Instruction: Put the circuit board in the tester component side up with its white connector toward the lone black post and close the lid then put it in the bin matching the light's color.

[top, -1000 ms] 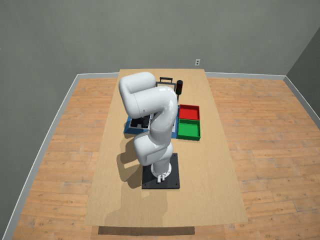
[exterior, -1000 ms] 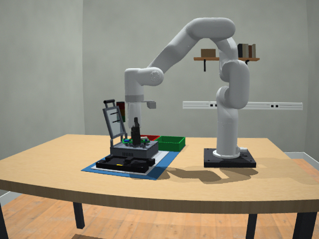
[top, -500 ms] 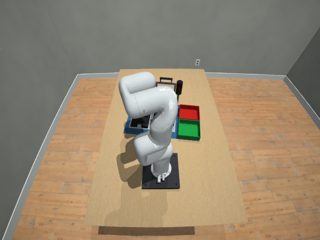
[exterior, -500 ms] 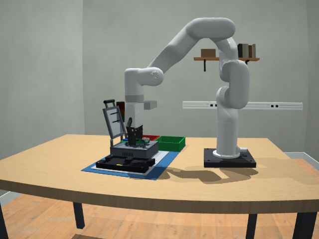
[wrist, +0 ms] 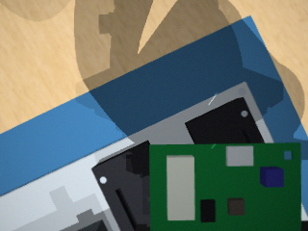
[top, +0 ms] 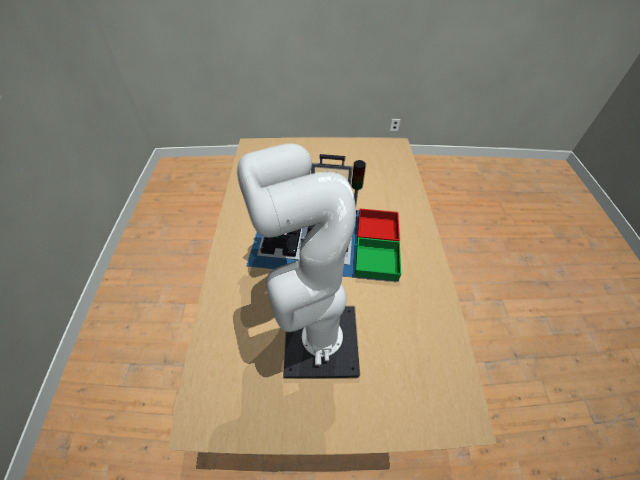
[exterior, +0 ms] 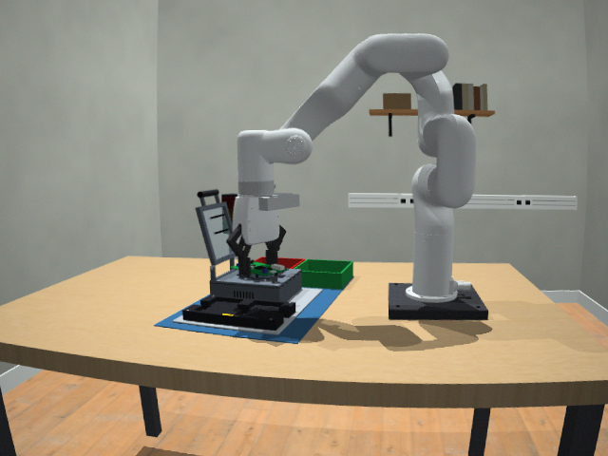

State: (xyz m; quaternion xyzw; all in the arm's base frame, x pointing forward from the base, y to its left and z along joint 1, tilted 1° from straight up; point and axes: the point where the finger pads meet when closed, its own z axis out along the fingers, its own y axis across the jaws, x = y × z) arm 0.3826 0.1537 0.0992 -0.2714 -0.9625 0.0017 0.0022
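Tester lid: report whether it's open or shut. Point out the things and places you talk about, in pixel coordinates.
Open. The lid (exterior: 214,236) stands steeply upright at the edge of the grey tester (exterior: 255,289), its handle up in the air, with the green board exposed.

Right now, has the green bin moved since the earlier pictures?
No. The green bin still sits against the red bin, the same way in the top view.
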